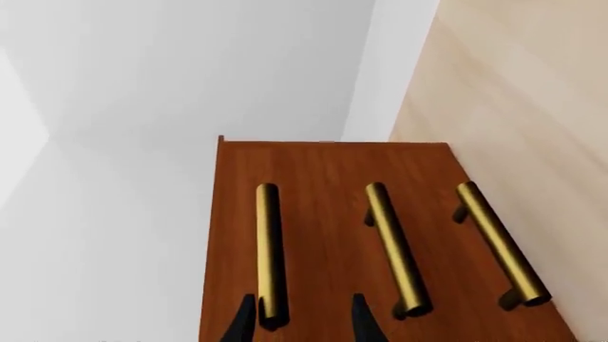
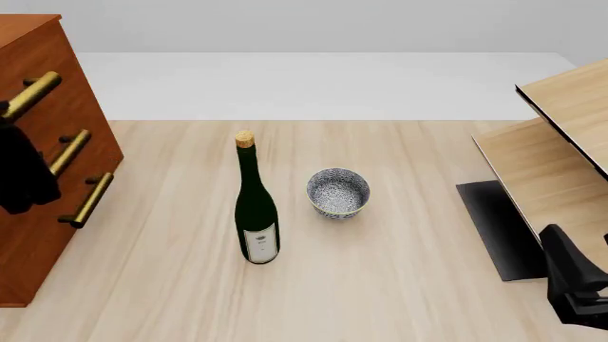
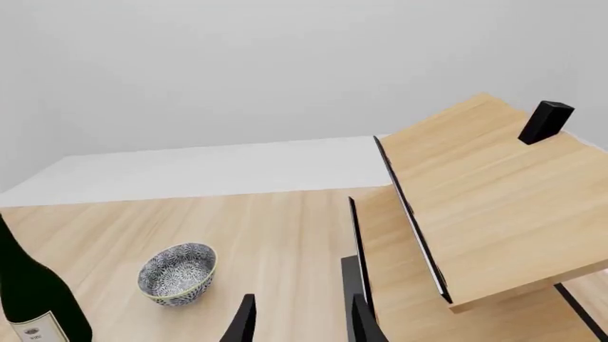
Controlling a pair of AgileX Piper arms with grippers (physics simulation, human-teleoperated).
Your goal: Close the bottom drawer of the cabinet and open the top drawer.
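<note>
The reddish-brown cabinet (image 2: 38,235) stands at the table's left edge with three brass handles down its front. In the left wrist view the top drawer (image 1: 233,235), middle and bottom drawer (image 1: 446,178) fronts look level, with no seam showing. My left gripper (image 1: 302,299) is open right at the top drawer's handle (image 1: 268,249); the near end of the bar sits between the fingers, close to one finger (image 1: 243,320). From the front the left arm (image 2: 21,174) covers part of the cabinet face below the top handle (image 2: 33,95). The bottom handle (image 2: 90,201) is free. My right gripper (image 3: 302,299) is open and empty, far right.
A dark green corked wine bottle (image 2: 256,206) stands mid-table beside a blue-patterned bowl (image 2: 337,192). A pale light-wood shelf unit (image 2: 560,135) on a dark base (image 2: 499,228) fills the right side, with a small black block (image 3: 546,121) on top. The right arm (image 2: 570,281) is low beside it.
</note>
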